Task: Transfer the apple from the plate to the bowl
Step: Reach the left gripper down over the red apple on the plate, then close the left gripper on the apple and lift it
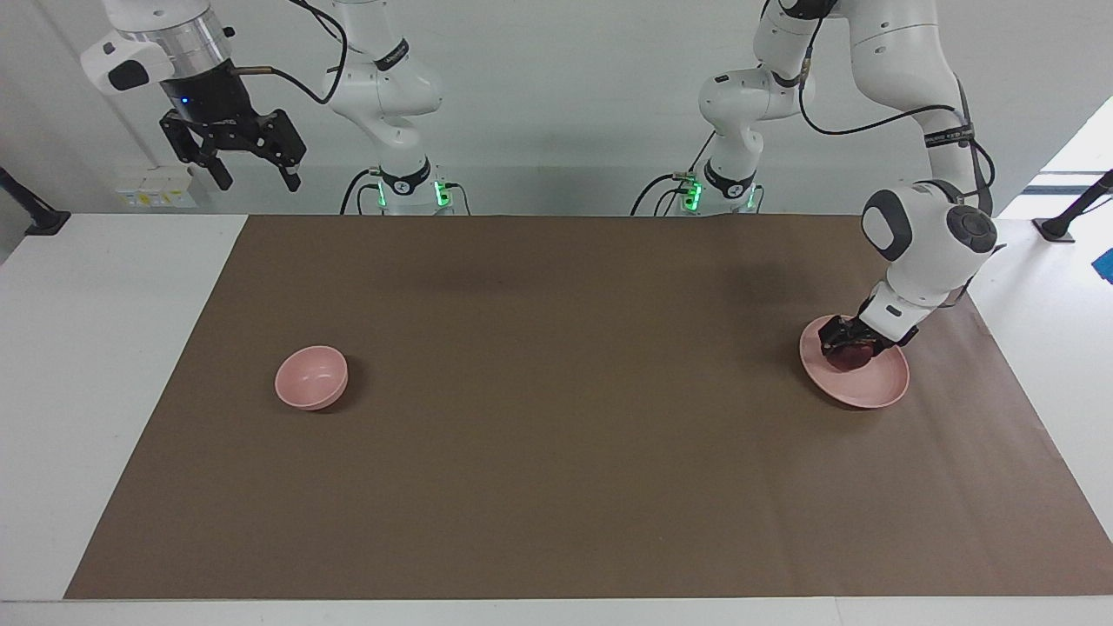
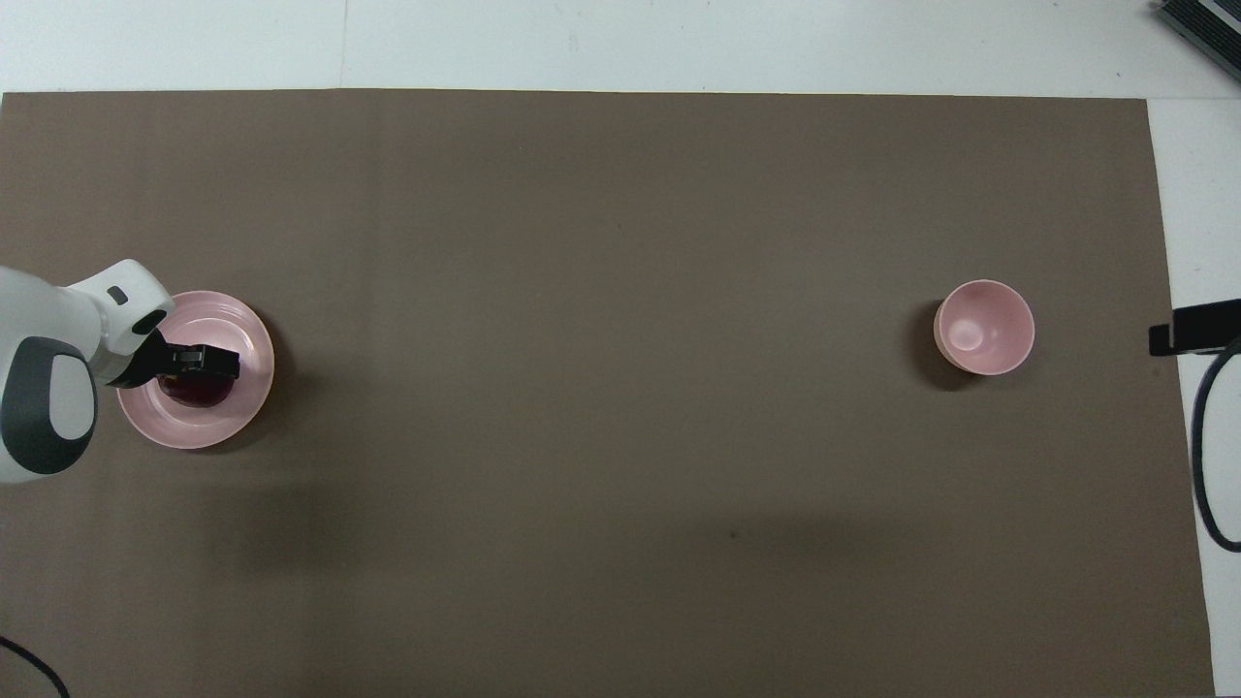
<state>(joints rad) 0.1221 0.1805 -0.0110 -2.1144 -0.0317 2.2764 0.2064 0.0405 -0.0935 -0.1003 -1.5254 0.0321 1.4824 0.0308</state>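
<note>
- Facing view: left gripper point(image 1: 848, 341) is down on the plate point(image 1: 869, 389), at the apple point(image 1: 850, 355), arm tilted in from the left arm's end of the table.
- Black fingers sit around the top of the apple; can't tell if they're actually clamped on it or just around it.
- Apple rests on the plate, on the half nearer the robots; dark red, partly hidden by the gripper.
- Plate sits on the brown mat point(image 1: 556, 452) toward the left arm's end.
- Bowl point(image 1: 311, 377) toward the right arm's end of the mat, well apart from the plate, upright, nothing in it.
- Right gripper point(image 1: 252, 174) waits high up, over the table edge at the right arm's end, fingers spread apart, holding nothing.
- Overhead view: left gripper point(image 2: 199, 364) covers most of the apple point(image 2: 199, 391); only a dark red edge shows under the black fingers.
- Plate point(image 2: 233, 320) pale pink, rim rings visible, apple inside it, off-centre.
- Bowl point(image 2: 984, 328) pink and hollow, about level with the plate across the mat point(image 2: 620, 436).
- Right gripper point(image 2: 1194, 328) shows only as a black tip at the frame edge, just off the mat beside the bowl.
</note>
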